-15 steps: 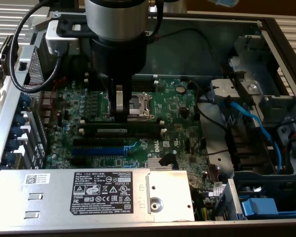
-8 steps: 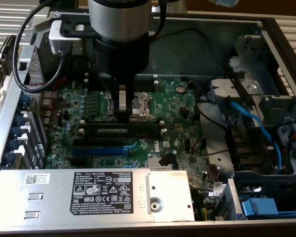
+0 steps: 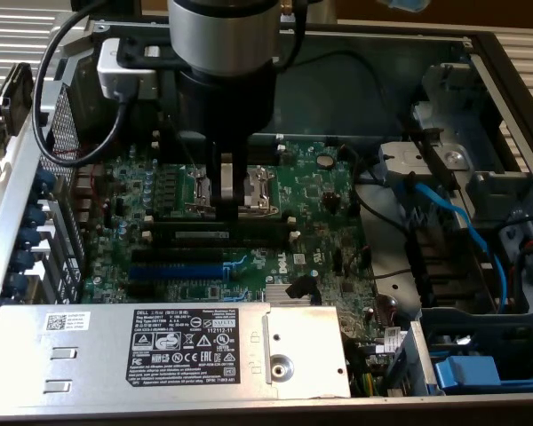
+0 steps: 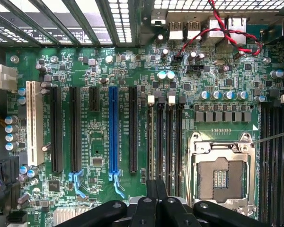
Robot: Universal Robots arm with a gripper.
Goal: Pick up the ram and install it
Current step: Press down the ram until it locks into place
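**Condition.** The black two-finger gripper (image 3: 235,200) hangs low over the green motherboard (image 3: 320,195) inside the open grey computer case (image 3: 382,80). It is directly above the group of long black memory slots (image 3: 222,238), just in front (in the exterior view) of the silver-framed processor socket (image 3: 265,188). In the wrist view the gripper (image 4: 156,189) has its linkages converged and its fingers drawn narrow, almost together.

**Location of the part.** The ram, a flat green circuit-board stick, cannot be made out. Whether it is pinched edge-on between the fingers or seated in a slot cannot be told.

**Hazards, as judged from this position.**

1. Misalignment. The black memory slots (image 4: 163,137) lie close side by side. A small lateral offset would land a stick on a slot wall or between two slots, and downward force would then flex the board.
2. Tilt. If one end of a stick goes in first, it jams and the white end latches do not close.
3. Collision. The square processor socket (image 4: 221,175) lies just beside the slots (its contact field is exposed), so a drifting finger could damage it.
4. Wrong target. The long blue expansion slot (image 4: 113,132) runs parallel nearby and is not a memory slot.
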